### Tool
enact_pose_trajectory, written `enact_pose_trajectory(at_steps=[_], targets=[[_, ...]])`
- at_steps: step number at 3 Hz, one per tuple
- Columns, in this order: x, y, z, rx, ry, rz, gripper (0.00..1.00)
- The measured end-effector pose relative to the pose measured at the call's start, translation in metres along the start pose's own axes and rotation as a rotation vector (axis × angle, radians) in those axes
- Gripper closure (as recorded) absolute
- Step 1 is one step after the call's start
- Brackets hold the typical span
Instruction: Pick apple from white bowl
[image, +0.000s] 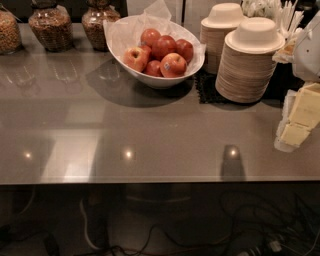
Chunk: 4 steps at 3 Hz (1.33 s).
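Camera view puts the gripper (299, 122) at the far right edge, raised over the table (150, 135) and well apart from the bowl (159, 81). Its pale yellow blocks are cut off by the frame, and I cannot tell whether it is spread or pressed together. It holds nothing that can be seen. White arm housing (309, 47) sits above it, also cropped.

Just left of the gripper stand two stacks of beige paper bowls (250, 62), on a black mat (205, 91). White utensils (281, 14) show behind them, too blurred to sort out.

The table is a glossy grey-brown slab that mirrors small ceiling lights and casts the bowl's shadow to the left. Three glass jars (50, 26) of brown contents line the back edge; the leftmost is cut by the frame. Below the front edge the room is dark, with tangled cables (250, 230) on the floor.

The bowl is white, oval, slanted at the rim and lined with crinkled paper. The apple (173, 65) lies in it at the front right of a pile of about seven, touching its neighbours. It is red with a pale orange blush and a small bluish sticker on its left side. Its underside is hidden by the rim.
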<state>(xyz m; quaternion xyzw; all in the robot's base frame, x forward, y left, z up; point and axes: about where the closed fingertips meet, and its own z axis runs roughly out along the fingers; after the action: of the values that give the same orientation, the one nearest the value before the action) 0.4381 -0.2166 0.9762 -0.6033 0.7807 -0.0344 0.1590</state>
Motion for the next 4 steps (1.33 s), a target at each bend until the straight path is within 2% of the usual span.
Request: enact_pose_trajectory(at_steps=[1,2,3,4], targets=[[0.000,0.000,0.000,0.000,0.000,0.000,0.00],[-0.006,-0.009,0.004,0.031,-0.060,0.031,0.00],[-0.029,-0.027,0.016,0.085,-0.178,0.069,0.00],[-0.062,-0.057,0.023,0.160,-0.283,0.089,0.00]])
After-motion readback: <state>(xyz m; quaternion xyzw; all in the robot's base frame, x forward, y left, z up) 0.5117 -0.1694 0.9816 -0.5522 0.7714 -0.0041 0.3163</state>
